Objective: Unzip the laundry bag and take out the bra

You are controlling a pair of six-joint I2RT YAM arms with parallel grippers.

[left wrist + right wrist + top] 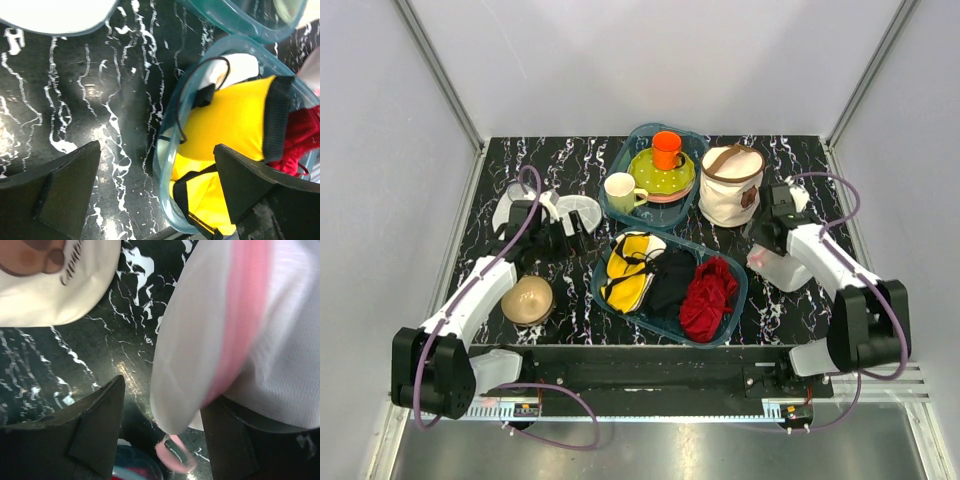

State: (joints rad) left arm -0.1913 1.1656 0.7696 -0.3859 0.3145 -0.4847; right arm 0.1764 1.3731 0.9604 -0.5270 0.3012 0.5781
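Observation:
The laundry bag (778, 268), white mesh with pink zip trim, lies on the table at the right, in front of the cream basket. In the right wrist view its rounded edge (200, 340) hangs between the fingers, with a pink zip pull loop (176, 457) below it. My right gripper (165, 395) is open around that edge; it also shows in the top view (757, 233). My left gripper (157, 147) is open and empty over the table beside a tray rim; in the top view (573, 236) it sits left of centre. The bra is visible.
A teal tray (603, 292) holds yellow (235, 115), black and red cloth (708, 295). A second tray (620, 160) holds a mug, plates and an orange cup. The cream basket (731, 185) stands back right. A plain white mesh pouch and disc (578, 210) and a tan dome (527, 300) lie left.

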